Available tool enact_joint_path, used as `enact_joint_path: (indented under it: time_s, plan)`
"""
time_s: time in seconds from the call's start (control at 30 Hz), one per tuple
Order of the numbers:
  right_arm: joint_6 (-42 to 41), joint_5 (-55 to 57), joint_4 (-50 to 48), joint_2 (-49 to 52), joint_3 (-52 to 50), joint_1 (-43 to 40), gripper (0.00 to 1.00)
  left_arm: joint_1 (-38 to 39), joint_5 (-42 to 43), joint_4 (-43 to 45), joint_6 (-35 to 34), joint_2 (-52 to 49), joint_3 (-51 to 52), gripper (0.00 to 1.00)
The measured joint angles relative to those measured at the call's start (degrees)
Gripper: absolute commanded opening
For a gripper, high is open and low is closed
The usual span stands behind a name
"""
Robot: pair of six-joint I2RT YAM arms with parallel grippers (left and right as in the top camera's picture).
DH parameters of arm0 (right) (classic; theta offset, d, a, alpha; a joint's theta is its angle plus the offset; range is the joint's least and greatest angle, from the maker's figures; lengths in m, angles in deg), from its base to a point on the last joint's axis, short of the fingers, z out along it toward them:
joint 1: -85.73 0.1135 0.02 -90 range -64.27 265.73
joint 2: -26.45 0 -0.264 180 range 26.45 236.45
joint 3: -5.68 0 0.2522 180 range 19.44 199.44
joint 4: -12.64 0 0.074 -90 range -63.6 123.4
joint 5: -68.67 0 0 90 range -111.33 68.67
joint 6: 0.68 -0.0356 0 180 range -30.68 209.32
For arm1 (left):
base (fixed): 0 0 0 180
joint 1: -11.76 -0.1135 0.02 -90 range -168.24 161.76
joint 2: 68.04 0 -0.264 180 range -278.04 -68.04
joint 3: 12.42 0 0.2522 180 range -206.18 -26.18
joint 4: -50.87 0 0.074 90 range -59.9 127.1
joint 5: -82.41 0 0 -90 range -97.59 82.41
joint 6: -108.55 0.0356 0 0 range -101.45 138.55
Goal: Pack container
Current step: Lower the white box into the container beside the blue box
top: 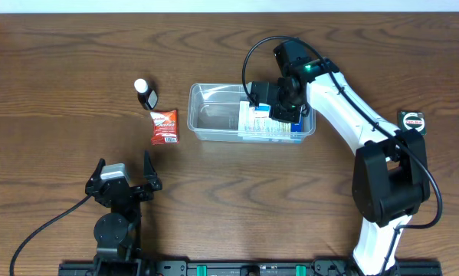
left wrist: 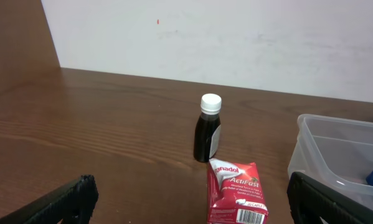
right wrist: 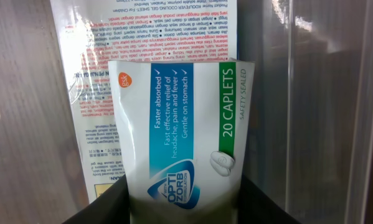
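Overhead view: the container (top: 214, 123) sits about mid-table, a bit toward 12 o'clock, long side running 9 to 3. Its 9 o'clock half looks bare and the stuff is bunched at the 3 o'clock end.

The right gripper (top: 284, 103) is down inside that end. On its wrist cam a white, blue and green caplet packet (right wrist: 180, 124) marked 20 caplets stands between the fingers (right wrist: 105, 208), jaws part-way open around it. Honestly can't tell if they're actually squeezing it or just sitting alongside. A white box (right wrist: 80, 93) with red print lies right behind the packet.

The left gripper (top: 124, 165) is at 7 o'clock on the table (top: 60, 77), jaws spread wide, nothing in them.

Outside the container there's a dark bottle (top: 145, 93) with a white cap, upright at its 10 o'clock, and a red packet (top: 165, 126) just beside its 9 o'clock end.
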Motion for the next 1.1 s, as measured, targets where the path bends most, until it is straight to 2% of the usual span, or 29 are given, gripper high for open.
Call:
enact_joint_path:
  time_s: [0.3,0.8,0.9,1.1]
  plan:
    - [0.0,0.2,0.0,0.0,0.0,-2.6,0.45,0.0,0.0,0.0,0.0,0.0,0.0,0.98]
    - [0.0,0.2,-0.7,0.4,0.0,-2.7,0.47,0.0,0.0,0.0,0.0,0.0,0.0,0.98]
    - [0.0,0.3,-0.9,1.1,0.0,-2.7,0.5,0.0,0.0,0.0,0.0,0.0,0.0,0.98]
    - [-0.1,0.3,-1.3,1.9,0.0,-2.6,0.49,0.0,0.0,0.0,0.0,0.0,0.0,0.98]
